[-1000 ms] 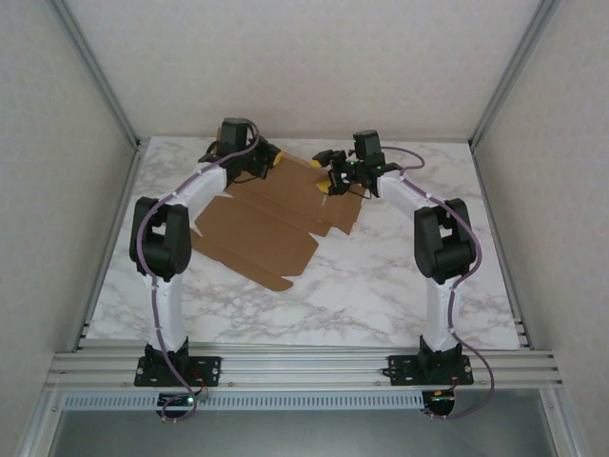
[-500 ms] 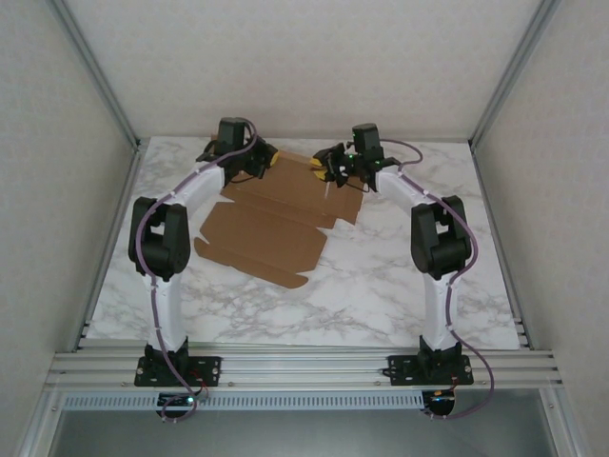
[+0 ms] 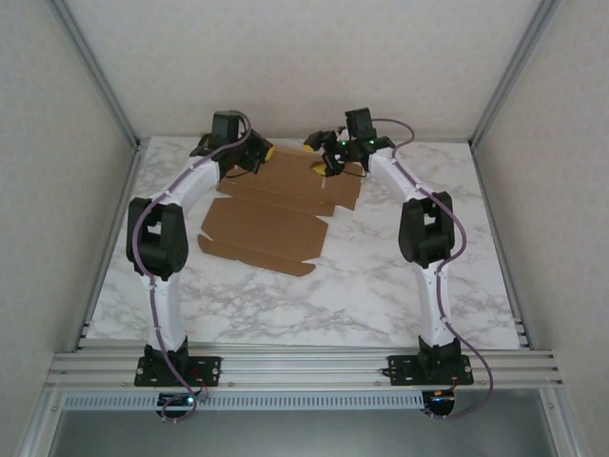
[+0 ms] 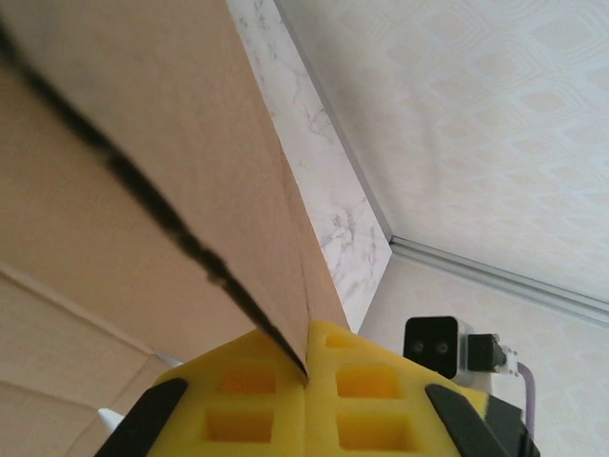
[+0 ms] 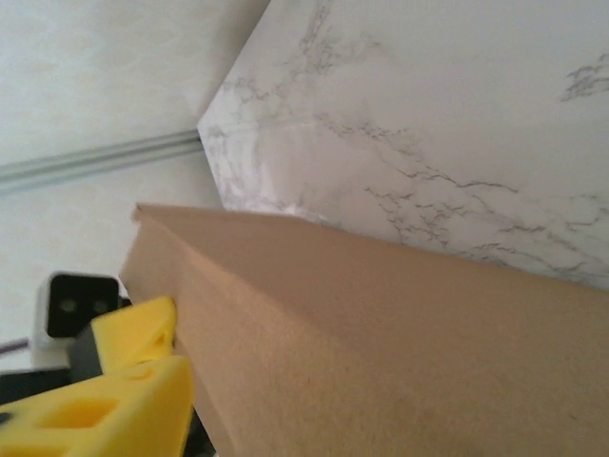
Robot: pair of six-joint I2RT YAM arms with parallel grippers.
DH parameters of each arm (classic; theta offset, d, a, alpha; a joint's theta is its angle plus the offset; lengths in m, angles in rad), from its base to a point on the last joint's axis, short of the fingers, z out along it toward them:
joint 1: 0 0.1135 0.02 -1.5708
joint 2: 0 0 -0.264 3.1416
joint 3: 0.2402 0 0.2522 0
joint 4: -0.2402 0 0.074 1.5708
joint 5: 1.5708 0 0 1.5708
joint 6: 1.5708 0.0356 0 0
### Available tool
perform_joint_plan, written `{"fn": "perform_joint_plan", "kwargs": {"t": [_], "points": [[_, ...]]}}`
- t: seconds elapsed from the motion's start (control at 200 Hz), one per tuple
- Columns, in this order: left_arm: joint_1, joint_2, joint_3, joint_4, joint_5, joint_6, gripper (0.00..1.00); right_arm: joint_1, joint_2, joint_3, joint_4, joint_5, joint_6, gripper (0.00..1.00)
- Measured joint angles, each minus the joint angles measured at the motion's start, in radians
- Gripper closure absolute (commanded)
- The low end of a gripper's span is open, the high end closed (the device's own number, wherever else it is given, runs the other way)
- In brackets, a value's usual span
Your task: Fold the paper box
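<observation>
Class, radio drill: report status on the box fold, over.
Left gripper shut on far edge of the paper box. Right gripper open beside that edge. Box mostly flat. No obstruction seen.

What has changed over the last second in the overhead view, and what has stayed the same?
The left pincer and right pincer moved toward the table's far edge, dragging the paper box away from the near edge and turning it slightly. The left pincer stayed clamped on the box's edge; the right pincer stayed open, not gripping it. The box still lies mostly flat.
</observation>
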Motion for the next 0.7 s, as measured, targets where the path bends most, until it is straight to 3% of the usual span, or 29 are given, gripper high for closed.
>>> {"fn": "perform_joint_plan", "kwargs": {"t": [0.045,0.16,0.32,0.496,0.701], "points": [[0.001,0.0,0.004,-0.011,-0.003,-0.003,1.0,0.002,-0.01,0.0,-0.022,0.021,-0.029,0.11],[0.014,0.0,0.006,-0.022,-0.002,-0.024,1.0,0.001,-0.083,-0.045,-0.076,0.089,-0.13,0.1],[0.036,0.0,0.006,-0.029,-0.006,-0.063,1.0,-0.008,-0.25,-0.12,-0.141,0.186,-0.278,0.18],[0.049,0.0,0.006,-0.029,-0.015,-0.102,1.0,-0.001,-0.47,-0.322,-0.141,0.29,-0.45,0.26],[0.057,0.0,-0.017,-0.005,-0.018,-0.148,1.0,0.036,-0.502,-0.533,-0.142,0.284,-0.585,0.28]]}}
